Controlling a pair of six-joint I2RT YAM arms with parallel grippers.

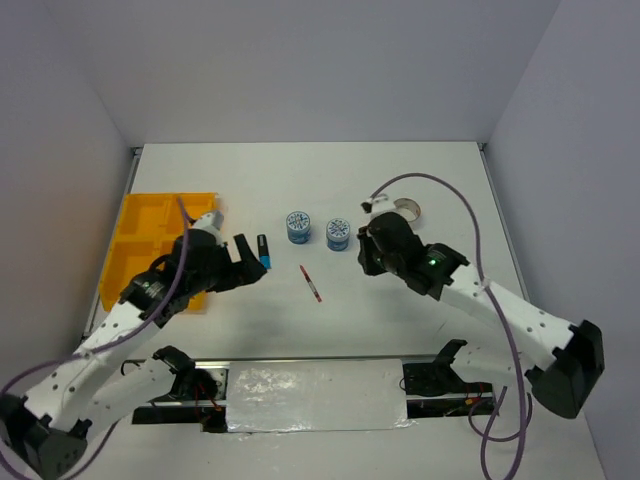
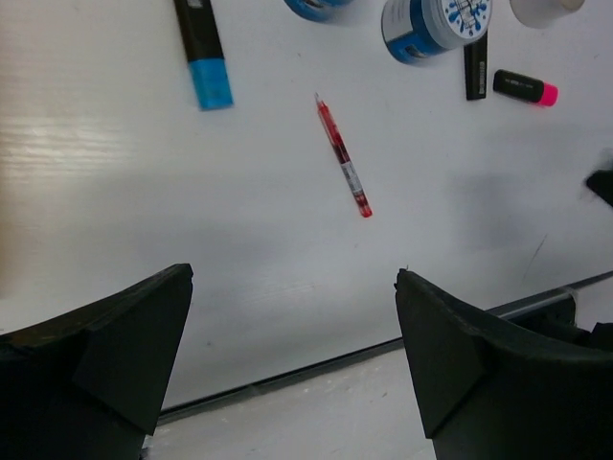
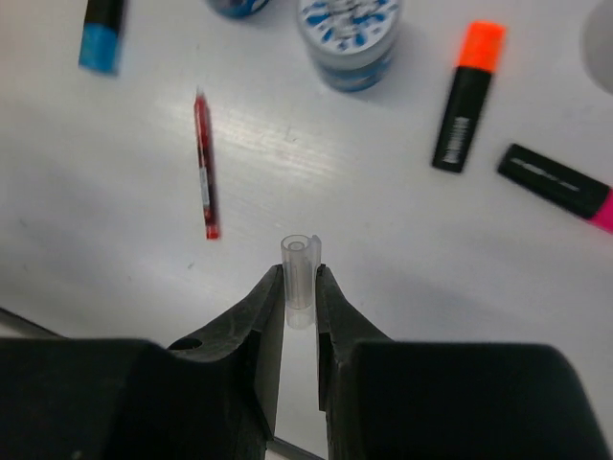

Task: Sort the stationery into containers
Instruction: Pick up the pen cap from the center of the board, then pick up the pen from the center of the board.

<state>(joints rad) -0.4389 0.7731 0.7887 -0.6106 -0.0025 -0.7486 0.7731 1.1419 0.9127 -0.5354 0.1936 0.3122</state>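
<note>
Cutting off the blue highlighter (image 2: 203,53), the patterned rolls (image 2: 436,24) and the tape ring (image 2: 544,10) at the left wrist view's top edge. Hiding one end of the orange highlighter (image 2: 473,72) behind a roll. Cutting the pink highlighter (image 3: 560,184) at the right wrist view's edge. Hiding the lower end of a clear tube (image 3: 299,261) between the fingers (image 3: 261,321) of the right gripper (image 3: 300,283). Covering part of the yellow tray (image 1: 138,218) with the left arm (image 1: 165,285).

Robotics lab booth, this one; plain white walls (image 1: 300,60) box in a white table (image 1: 250,180); left arm (image 1: 100,350) and right arm (image 1: 510,310) bolted along its near edge
</note>
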